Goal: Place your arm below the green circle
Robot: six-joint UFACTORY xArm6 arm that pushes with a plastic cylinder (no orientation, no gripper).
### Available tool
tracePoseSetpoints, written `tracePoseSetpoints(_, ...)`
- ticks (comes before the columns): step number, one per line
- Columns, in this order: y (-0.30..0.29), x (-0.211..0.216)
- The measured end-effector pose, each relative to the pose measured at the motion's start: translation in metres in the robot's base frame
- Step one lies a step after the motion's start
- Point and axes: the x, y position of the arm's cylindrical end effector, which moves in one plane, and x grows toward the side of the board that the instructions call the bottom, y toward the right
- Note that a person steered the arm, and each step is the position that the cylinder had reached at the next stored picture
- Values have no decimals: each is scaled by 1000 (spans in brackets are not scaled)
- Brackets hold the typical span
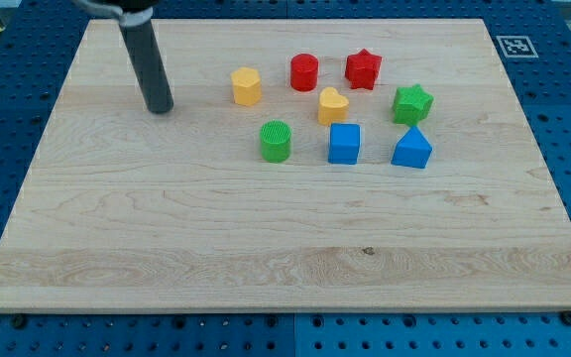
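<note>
The green circle (pixel 276 141) is a short green cylinder near the board's middle, slightly toward the view's top. My tip (pixel 159 108) rests on the board well to the view's left of the green circle and a little higher up. It touches no block. The dark rod rises from the tip toward the view's top left.
A yellow hexagon block (pixel 247 86), a red cylinder (pixel 304 72), a red star (pixel 363 68), a yellow heart (pixel 332 105), a green star (pixel 412 103), a blue cube (pixel 344 143) and a blue triangular block (pixel 411 149) cluster around the green circle. The wooden board (pixel 285 258) lies on a blue perforated table.
</note>
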Motion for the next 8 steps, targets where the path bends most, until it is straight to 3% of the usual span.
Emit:
tracePoseSetpoints(1,22,51)
tracePoseSetpoints(5,121,102)
tracePoseSetpoints(8,124,84)
